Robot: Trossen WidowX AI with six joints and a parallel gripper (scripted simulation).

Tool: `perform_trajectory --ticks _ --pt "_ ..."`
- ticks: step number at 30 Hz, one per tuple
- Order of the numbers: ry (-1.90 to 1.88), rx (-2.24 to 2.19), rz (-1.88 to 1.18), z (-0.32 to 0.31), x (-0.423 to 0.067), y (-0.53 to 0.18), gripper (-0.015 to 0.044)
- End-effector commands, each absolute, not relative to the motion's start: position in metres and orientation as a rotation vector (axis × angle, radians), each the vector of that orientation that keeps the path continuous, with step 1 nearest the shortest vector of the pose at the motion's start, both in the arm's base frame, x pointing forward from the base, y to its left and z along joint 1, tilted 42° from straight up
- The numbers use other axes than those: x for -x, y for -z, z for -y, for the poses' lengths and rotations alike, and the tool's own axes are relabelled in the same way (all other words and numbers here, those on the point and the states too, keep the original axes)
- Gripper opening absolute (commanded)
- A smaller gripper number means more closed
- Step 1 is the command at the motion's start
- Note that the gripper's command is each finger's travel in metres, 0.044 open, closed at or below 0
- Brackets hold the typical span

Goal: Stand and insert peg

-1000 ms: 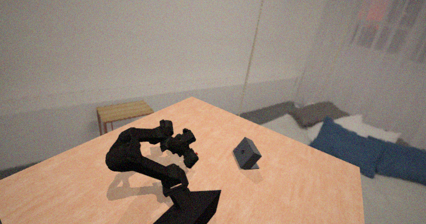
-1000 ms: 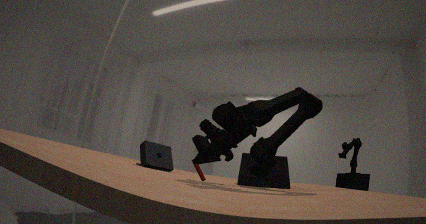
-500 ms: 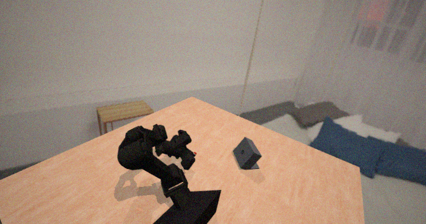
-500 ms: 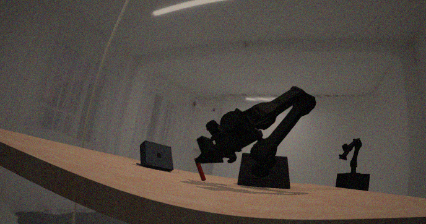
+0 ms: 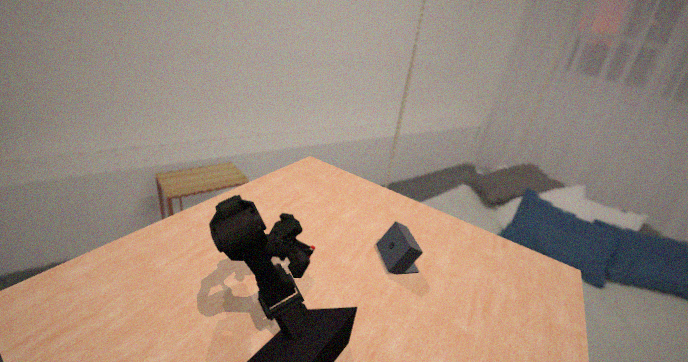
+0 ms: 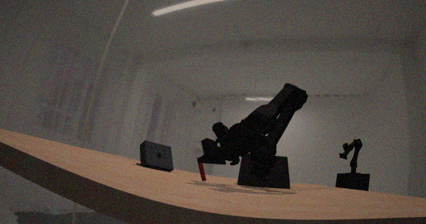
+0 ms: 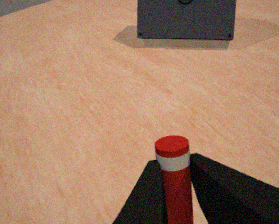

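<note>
The red peg (image 7: 178, 211) (image 6: 202, 171) stands nearly upright in my gripper (image 7: 174, 163) (image 6: 201, 161) (image 5: 306, 254), which is shut on it. Its white band (image 7: 172, 161) is at the top, and the plain end points down at the table (image 5: 450, 314). In the exterior view the lower end is at or just above the table top; I cannot tell whether it touches. In the top view only the peg's red top (image 5: 312, 248) shows. The dark sloped panel (image 5: 397, 248) (image 6: 156, 155) (image 7: 156, 3) stands ahead of the gripper, its hole (image 6: 159, 155) facing me.
The arm's black base (image 5: 320, 331) (image 6: 263, 172) sits at the near table edge, with the arm folded back over it. A small wooden stool (image 5: 200, 180) stands beyond the table. Blue and grey cushions (image 5: 565, 234) lie on a bed at the right. A second small arm (image 6: 353, 166) stands far off.
</note>
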State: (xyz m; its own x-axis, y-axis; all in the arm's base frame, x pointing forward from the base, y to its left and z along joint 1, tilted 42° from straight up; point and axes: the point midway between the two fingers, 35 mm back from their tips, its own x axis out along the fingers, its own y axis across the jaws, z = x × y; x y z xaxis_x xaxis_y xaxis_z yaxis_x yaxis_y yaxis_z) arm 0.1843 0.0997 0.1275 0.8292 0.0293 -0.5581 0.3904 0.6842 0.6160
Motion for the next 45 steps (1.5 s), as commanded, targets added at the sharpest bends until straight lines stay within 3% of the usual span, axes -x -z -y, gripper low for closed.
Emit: perform_trajectory --ticks 1,22,45 --pt "0.231 -0.796 -0.542 -0.100 -0.182 -0.127 0.0049" --pt "0.302 -0.767 -0.373 -0.105 -0.169 -0.128 0.0049" --pt "0.287 -0.761 -0.407 -0.107 -0.165 -0.126 0.0049"
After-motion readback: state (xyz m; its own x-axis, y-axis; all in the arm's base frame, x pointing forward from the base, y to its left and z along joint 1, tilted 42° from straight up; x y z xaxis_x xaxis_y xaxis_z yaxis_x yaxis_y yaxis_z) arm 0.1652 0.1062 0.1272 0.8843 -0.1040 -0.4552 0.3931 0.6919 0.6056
